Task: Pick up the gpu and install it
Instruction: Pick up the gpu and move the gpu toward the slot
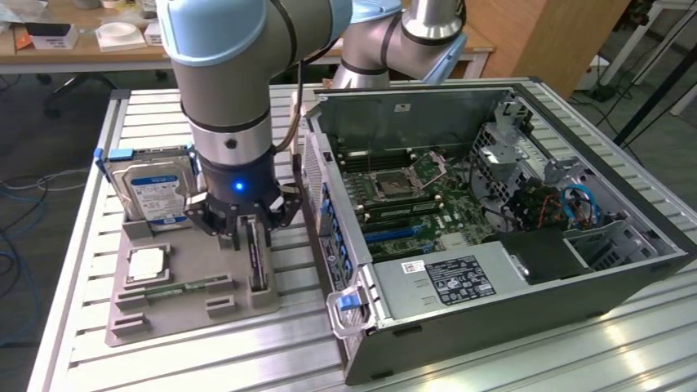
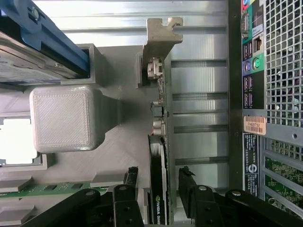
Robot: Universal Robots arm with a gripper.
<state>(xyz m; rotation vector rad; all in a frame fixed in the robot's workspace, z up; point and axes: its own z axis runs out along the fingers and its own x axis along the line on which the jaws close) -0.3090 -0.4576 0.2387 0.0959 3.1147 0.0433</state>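
The gripper point(image 1: 248, 238) point(image 2: 158, 183) is partly open, with its fingers point(image 2: 131, 176) set on either side of the gpu point(image 1: 258, 265) point(image 2: 158, 156) and a gap visible on each side. The gpu stands on edge in a slot of the grey holder point(image 1: 185, 314) at lower left of the exterior view, with its silver bracket point(image 2: 161, 35) at the far end. The hard drive point(image 1: 153, 189) stands upright behind it. The open computer case point(image 1: 490, 245) occupies the right half.

Bright, even room light falls from above. Pale glare streaks the ribbed tabletop point(image 1: 610, 351) at the exterior view's right. A blue lamp point(image 1: 237, 186) glows on the arm point(image 1: 224, 65). In the wrist view, the grey block point(image 2: 61, 118) throws a soft shadow, and the gpu point(image 2: 158, 161) reads nearly black.
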